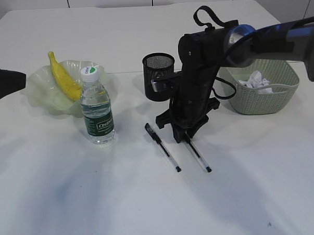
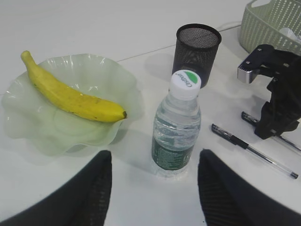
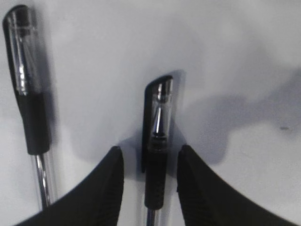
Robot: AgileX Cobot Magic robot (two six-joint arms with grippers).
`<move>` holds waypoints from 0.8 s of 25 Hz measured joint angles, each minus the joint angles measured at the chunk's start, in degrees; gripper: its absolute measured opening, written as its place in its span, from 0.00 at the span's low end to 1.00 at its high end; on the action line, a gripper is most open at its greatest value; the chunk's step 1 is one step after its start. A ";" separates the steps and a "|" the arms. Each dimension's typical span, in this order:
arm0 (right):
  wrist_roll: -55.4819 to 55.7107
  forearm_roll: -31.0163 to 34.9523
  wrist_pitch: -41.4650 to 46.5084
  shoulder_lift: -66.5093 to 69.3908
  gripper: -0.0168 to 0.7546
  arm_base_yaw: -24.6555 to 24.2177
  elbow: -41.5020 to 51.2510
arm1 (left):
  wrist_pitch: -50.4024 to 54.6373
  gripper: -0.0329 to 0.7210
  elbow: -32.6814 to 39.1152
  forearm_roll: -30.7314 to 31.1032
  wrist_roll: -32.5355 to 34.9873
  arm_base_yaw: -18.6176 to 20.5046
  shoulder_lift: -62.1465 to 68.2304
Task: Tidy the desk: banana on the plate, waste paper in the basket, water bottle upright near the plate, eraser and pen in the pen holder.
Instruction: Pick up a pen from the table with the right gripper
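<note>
The banana (image 1: 64,79) is held in the plate (image 1: 43,88) at far left, crumpled paper (image 1: 257,81) in the basket (image 1: 260,100) at far right; the pen holder's (image 1: 158,76) contents cannot be seen. One pen (image 3: 157,155) lies between the right gripper's (image 3: 148,181) parted jaws, unclamped. A second pen (image 1: 161,140) is seen just left. The bottle (image 1: 97,106) stands upright near the plate, ahead of the open left gripper (image 2: 153,188).

Right pen (image 1: 199,156) upper end behind tool (image 1: 185,133).
</note>
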 joint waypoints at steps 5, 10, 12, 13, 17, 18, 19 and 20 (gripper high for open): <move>0.00 0.11 0.00 0.00 0.40 0.00 -0.10 | 0.00 0.58 0.00 0.00 0.00 0.00 0.00; 0.00 0.22 0.00 0.01 0.30 0.00 -0.22 | 0.00 0.58 0.00 0.00 0.00 0.00 0.00; 0.17 0.44 0.00 0.11 0.22 0.00 -0.22 | 0.00 0.58 0.00 0.00 0.00 0.00 0.00; 0.17 0.67 0.12 0.11 0.18 0.00 -0.22 | 0.00 0.58 0.00 0.00 0.00 0.00 0.00; 0.17 1.24 0.58 0.11 0.10 0.00 -0.22 | 0.00 0.58 0.00 0.00 0.00 0.00 0.00; 0.17 1.33 0.82 0.11 0.09 0.00 -0.22 | 0.00 0.58 0.00 0.00 0.00 0.00 0.00; 0.17 1.46 0.94 0.11 0.09 0.00 -0.23 | 0.00 0.58 0.00 0.00 0.00 0.00 0.00; 0.17 1.58 1.28 0.11 0.09 0.00 -0.23 | 0.00 0.58 0.00 0.00 0.00 0.00 0.00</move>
